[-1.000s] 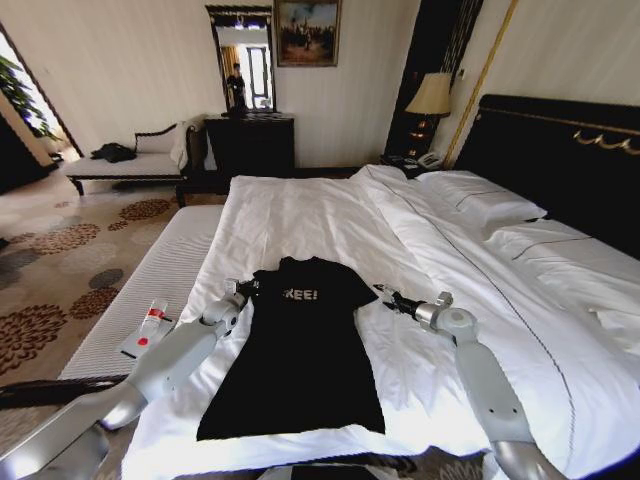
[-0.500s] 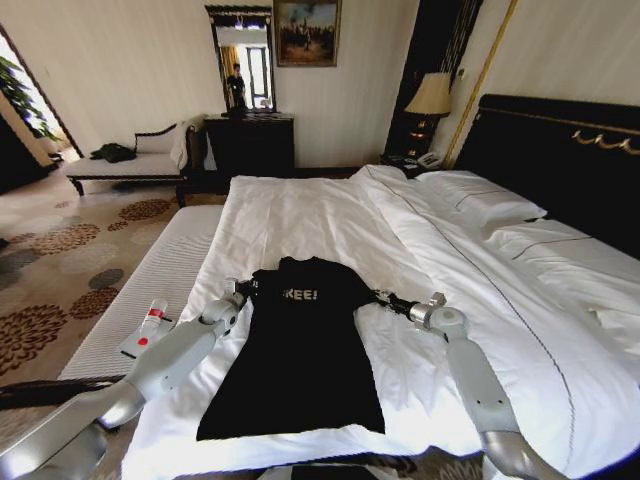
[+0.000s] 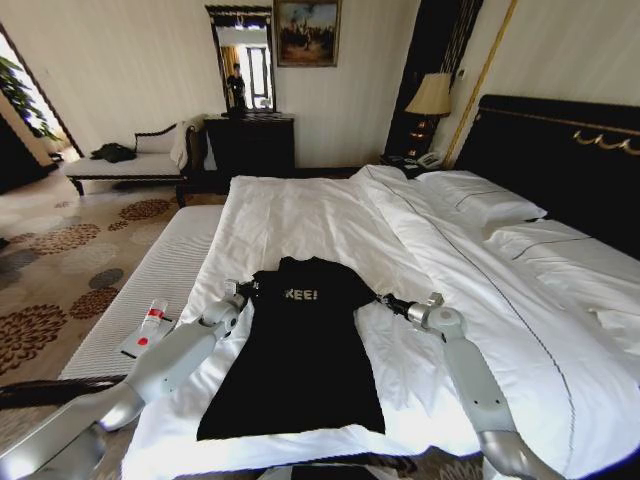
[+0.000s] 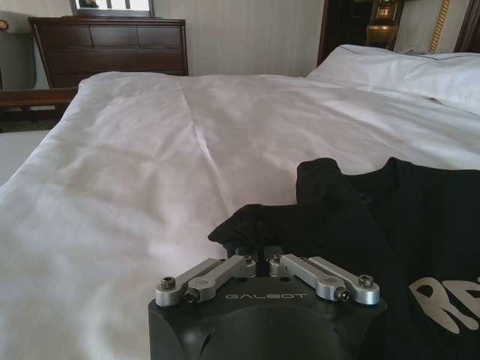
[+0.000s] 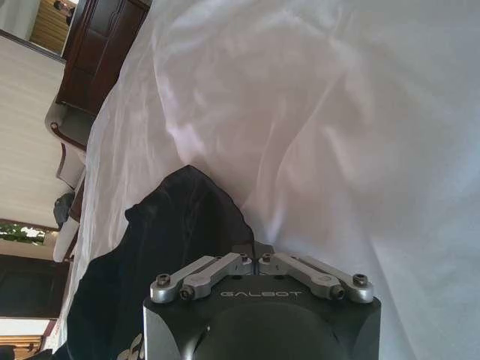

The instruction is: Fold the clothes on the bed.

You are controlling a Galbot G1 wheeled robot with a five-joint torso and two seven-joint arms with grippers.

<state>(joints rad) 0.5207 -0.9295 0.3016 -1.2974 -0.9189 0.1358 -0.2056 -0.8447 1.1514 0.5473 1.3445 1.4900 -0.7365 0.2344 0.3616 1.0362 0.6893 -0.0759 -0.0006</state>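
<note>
The clothes are one black T-shirt [image 3: 300, 350] with white chest lettering, lying flat near the foot of the bed [image 3: 300, 210], collar toward the far end. My left gripper [image 3: 243, 290] is at its left sleeve. In the left wrist view that gripper [image 4: 259, 251] is shut on bunched black sleeve fabric [image 4: 300, 217]. My right gripper [image 3: 382, 297] is at the right sleeve's edge. The right wrist view has its fingers [image 5: 255, 251] shut at the edge of the raised black sleeve [image 5: 187, 217].
White pillows [image 3: 480, 200] and a dark headboard [image 3: 560, 150] lie to the right. A long white ribbed bench [image 3: 150, 280] runs along the bed's left side, with a small red-and-white object [image 3: 146, 328] on it. Broad white duvet [image 3: 300, 200] stretches beyond the shirt.
My right arm has shifted a little left, bringing its gripper up to the shirt's right sleeve. The left arm and the shirt's body have stayed put.
</note>
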